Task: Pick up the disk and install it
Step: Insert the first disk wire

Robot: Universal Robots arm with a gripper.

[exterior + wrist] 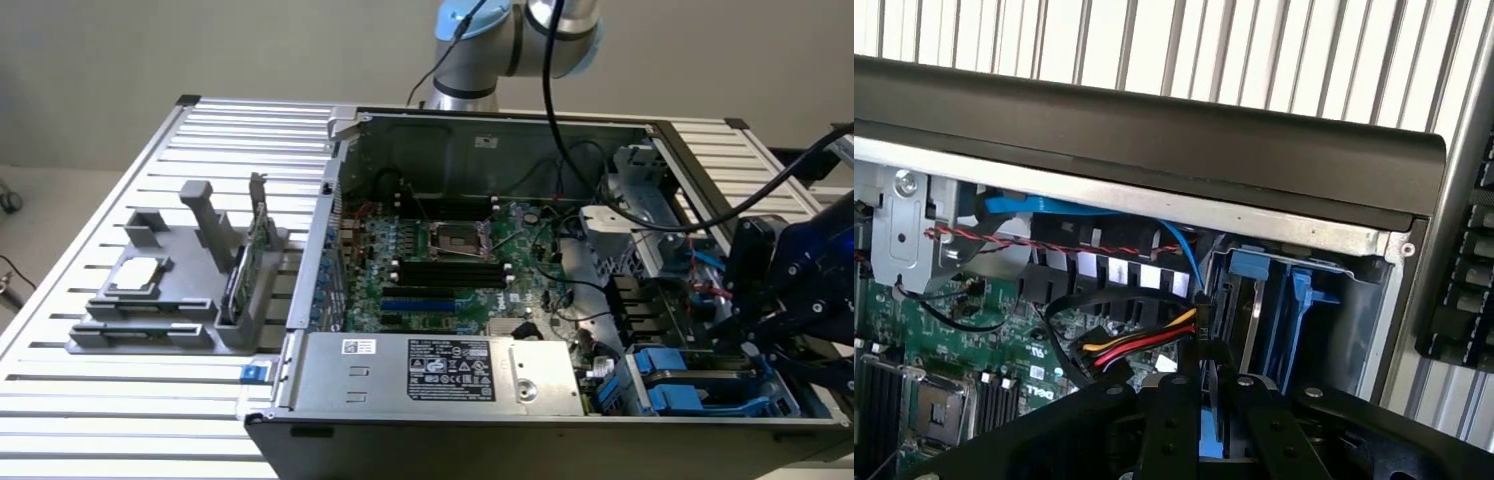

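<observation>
Your gripper point(1209, 392) sits at the lower right of the exterior frame, over the drive bay point(687, 392) of the open computer case point(400, 440). Its jaws stand nearly together, pinching the disk point(1208, 442), seen edge-on by its blue frame, just beside the bay's blue carriers point(1299, 300).

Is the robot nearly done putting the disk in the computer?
Done, it seems: the disk in its blue plastic frame is picked up, pinched edge-on by the black gripper. In hand: the gripper hangs over the blue-railed drive bay in a corner of the open grey metal computer case. Left: pushing it home; it does not look seated yet.
</observation>
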